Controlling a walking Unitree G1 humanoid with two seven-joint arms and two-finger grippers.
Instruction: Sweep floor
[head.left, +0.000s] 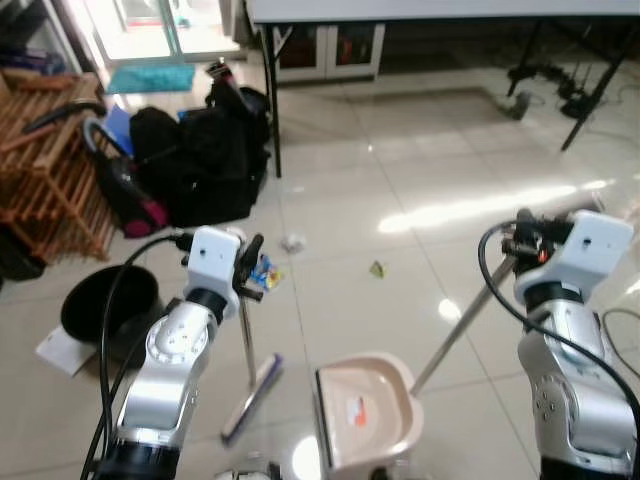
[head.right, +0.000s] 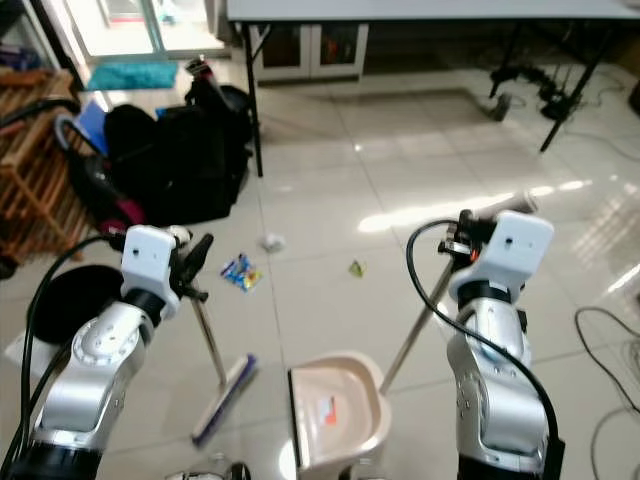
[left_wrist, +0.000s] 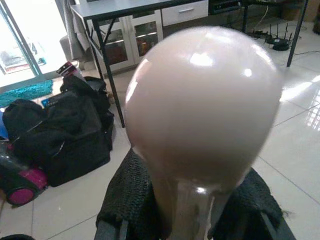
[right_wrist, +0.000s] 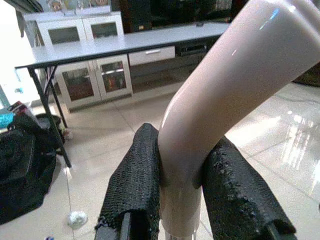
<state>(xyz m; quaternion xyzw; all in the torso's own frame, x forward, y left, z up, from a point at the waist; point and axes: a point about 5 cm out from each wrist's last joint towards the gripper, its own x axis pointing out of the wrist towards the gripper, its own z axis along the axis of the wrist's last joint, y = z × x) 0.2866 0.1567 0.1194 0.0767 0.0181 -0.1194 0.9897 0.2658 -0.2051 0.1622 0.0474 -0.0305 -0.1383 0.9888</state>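
Glossy pale tiles cover the floor (head.left: 420, 170), and near the bottom of the head views a pinkish-beige dustpan (head.left: 365, 405) sits on them, its open mouth facing the robot's left. Just beside that mouth lies the broom head (head.left: 252, 396), a narrow angled strip with a purple edge, touching the tiles. Its thin metal pole rises from there to the left gripper (head.left: 250, 265), whose black fingers are closed tight around the top of the broom; in the left wrist view the rounded beige knob of the broom handle (left_wrist: 202, 105) bulges above the two dark pads (left_wrist: 131, 197) that press on its neck. From the far side of the dustpan a long silver handle (head.left: 455, 335) slants up to the right gripper (head.left: 522, 240), which is clamped on the beige curved grip (right_wrist: 220, 95), a black finger (right_wrist: 137, 180) on either side. Beyond the dustpan, well apart from it, small litter lies on the tiles: a blue wrapper (head.left: 265, 272), a crumpled white scrap (head.left: 292, 242) and a small greenish scrap (head.left: 377, 268). Farther off past the wrapper sit a black bag (head.left: 200, 160), a pink-and-black vacuum cleaner (head.left: 125, 195) and a wooden rack (head.left: 45, 170). A black round bin (head.left: 105, 305) stands to the left of the broom, and a grey table (head.left: 440, 10) spans the far side.
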